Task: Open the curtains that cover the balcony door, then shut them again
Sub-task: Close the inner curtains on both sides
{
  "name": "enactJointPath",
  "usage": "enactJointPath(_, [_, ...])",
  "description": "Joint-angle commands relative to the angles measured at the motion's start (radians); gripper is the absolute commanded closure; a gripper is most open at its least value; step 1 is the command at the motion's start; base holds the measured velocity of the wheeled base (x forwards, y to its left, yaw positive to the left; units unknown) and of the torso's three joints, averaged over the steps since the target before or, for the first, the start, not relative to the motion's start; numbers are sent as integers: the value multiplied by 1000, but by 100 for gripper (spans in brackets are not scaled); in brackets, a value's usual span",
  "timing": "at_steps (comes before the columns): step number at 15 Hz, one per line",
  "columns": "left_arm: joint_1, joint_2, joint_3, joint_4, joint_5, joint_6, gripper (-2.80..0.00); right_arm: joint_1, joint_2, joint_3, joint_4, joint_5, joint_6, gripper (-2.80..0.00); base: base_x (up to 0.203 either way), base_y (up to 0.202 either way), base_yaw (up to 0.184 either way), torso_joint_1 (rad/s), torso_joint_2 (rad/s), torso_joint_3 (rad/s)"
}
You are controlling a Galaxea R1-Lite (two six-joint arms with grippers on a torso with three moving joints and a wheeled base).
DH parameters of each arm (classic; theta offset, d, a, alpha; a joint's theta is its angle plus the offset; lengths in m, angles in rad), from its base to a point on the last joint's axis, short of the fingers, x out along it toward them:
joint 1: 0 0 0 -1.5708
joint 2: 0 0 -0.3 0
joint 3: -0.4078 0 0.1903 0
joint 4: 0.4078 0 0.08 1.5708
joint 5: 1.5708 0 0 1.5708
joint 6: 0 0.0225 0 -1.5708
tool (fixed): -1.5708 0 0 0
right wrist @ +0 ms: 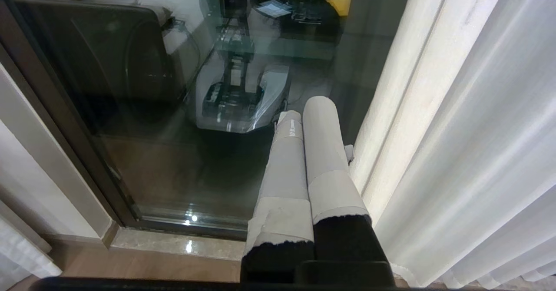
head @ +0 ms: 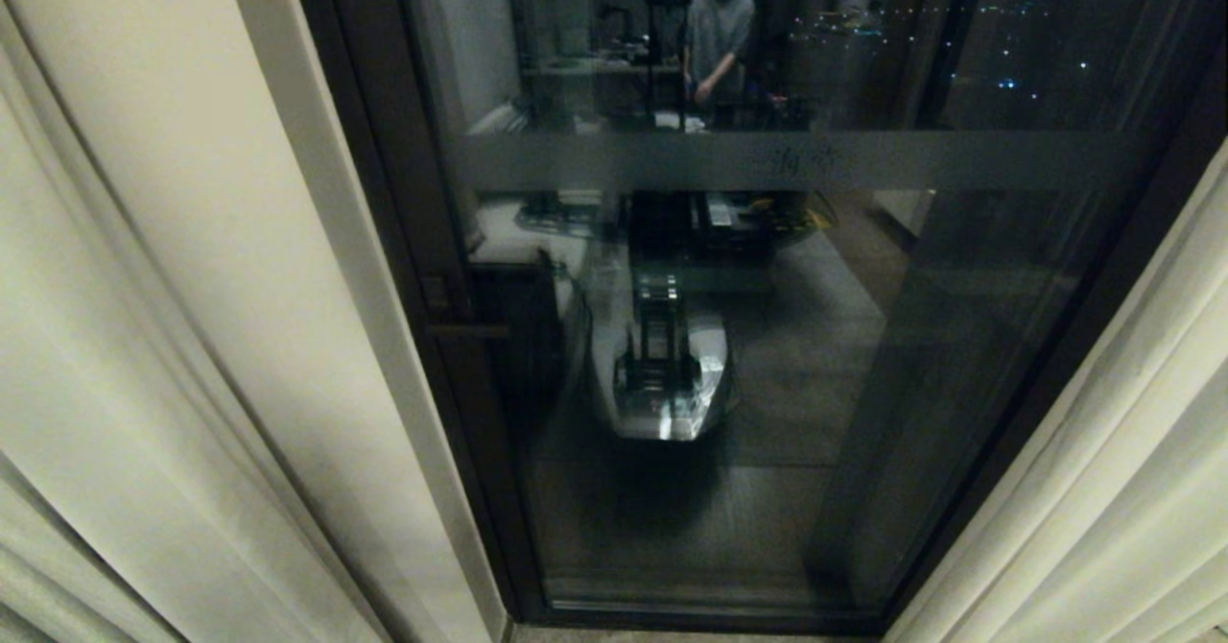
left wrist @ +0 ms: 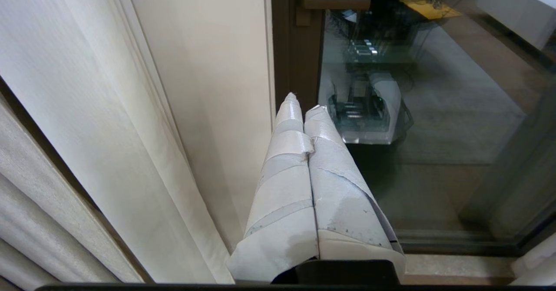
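Observation:
The cream curtains hang drawn apart, one panel at the left and one at the right. Between them the balcony door stands bare, dark-framed glass with a frosted band. My left gripper, its fingers wrapped in white tape, is shut on nothing and hangs low beside the left curtain, in front of the door frame. My right gripper, taped too, is shut and empty beside the right curtain. Neither gripper touches the fabric. Neither arm is in the head view.
The glass reflects the room behind me: my own base, a desk and a person standing. A door handle sits on the left frame. A pale stone sill runs along the door's foot.

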Motion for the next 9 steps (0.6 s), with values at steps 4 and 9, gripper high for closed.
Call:
enactJointPath(4, [0,0,-2,-1,1,10,0,0,1,0,0,1,0,0,0,0,0,0,0,0])
enactJointPath(9, [0,78,-205,46,83,19,0,0,0,0,0,1,0,0,0,0,0,0,0,0])
